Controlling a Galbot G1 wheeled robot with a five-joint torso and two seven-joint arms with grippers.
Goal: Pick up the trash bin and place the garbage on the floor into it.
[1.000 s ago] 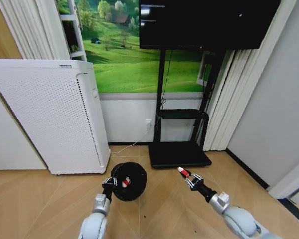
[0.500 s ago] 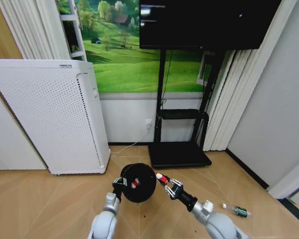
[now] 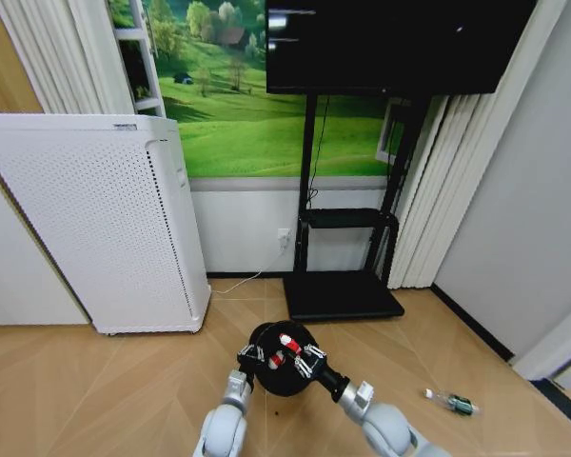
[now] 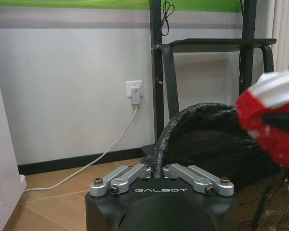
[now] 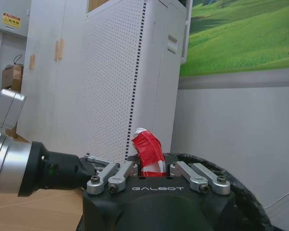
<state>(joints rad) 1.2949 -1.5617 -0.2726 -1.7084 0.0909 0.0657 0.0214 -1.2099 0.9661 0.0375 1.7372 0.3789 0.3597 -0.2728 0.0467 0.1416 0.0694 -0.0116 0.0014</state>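
Right wrist view: the right gripper has its fingers pinching a red-and-white wrapper just over the trash bin mouth. The left gripper fingers clamp the bin's near-left rim. A bottle, seemingly green-labelled, lies on the floor far right.

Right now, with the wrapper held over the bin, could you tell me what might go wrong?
The left tool grips only the trash bin's thin rim, so the bin might tilt or slip. The right tool holds the red-and-white wrapper near that rim, so a release could drop it outside. The bottle still lies on the floor.
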